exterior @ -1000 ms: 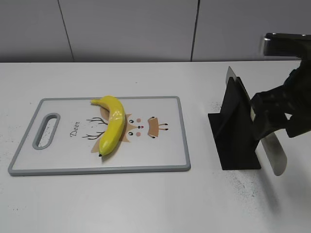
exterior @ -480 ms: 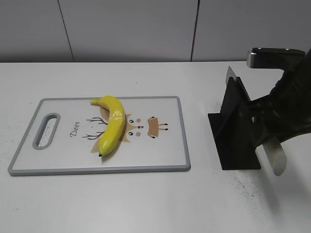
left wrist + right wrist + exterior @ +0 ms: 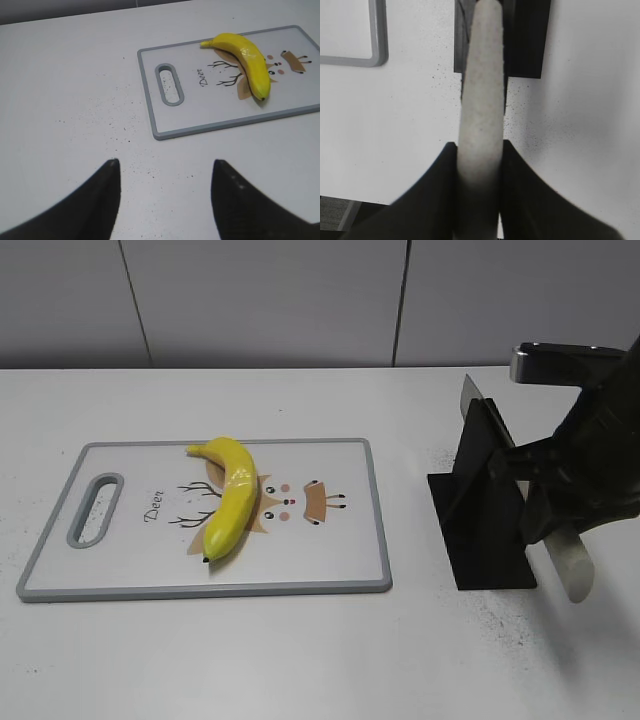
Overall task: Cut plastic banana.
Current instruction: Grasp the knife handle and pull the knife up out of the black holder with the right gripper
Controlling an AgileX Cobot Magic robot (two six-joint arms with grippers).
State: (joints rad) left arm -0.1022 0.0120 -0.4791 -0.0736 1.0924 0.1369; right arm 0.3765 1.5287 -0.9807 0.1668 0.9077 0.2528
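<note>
The plastic banana is yellow and curved and lies on a white cutting board with a grey rim and a deer drawing. A knife sits slanted in a black stand, its blade tip sticking out at the top. My right gripper is shut on the knife's pale speckled handle, just right of the stand. My left gripper is open and empty above bare table, left of the board; the banana is far from it. The left arm is outside the exterior view.
The board has a handle slot at its left end. Its grey corner shows left of the stand in the right wrist view. A grey wall runs behind the white, speckled table.
My right arm has moved down a little, with the knife handle between its fingers. The banana and board have not moved.
</note>
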